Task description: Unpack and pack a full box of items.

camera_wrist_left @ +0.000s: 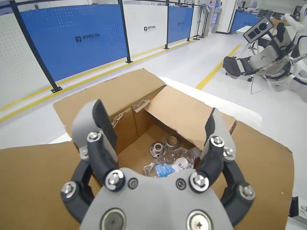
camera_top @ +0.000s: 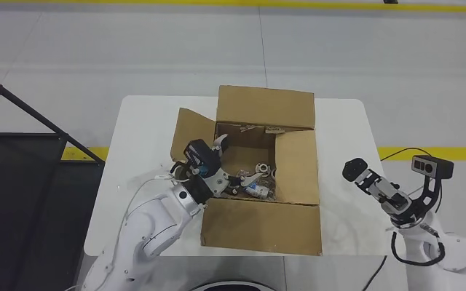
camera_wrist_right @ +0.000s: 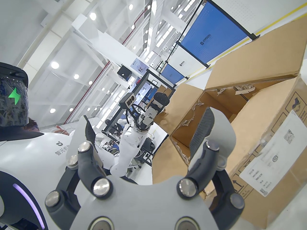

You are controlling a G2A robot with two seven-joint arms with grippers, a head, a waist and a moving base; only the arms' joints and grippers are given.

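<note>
An open cardboard box (camera_top: 295,169) stands in the middle of the white table (camera_top: 138,138), three flaps open and the right one leaning in over the opening. Inside lie metal flanged rings (camera_wrist_left: 158,148) and a clear plastic bag (camera_wrist_left: 172,162) with a blue and white item, also seen from above as small metal parts (camera_top: 255,182). My left gripper (camera_top: 222,143) hovers open over the box's left side, nothing between its fingers (camera_wrist_left: 105,120). My right gripper (camera_top: 355,171) is open and empty, held off to the right of the box near the table's right edge; its fingers (camera_wrist_right: 202,130) face the box's labelled outer wall (camera_wrist_right: 271,149).
Torn paper tape (camera_top: 247,129) hangs along the box's far inner edge. Bare table surface lies left of the box and at the right (camera_top: 346,138). A black panel (camera_top: 36,204) stands beside the table's left edge. Yellow floor lines (camera_top: 419,153) run past the table.
</note>
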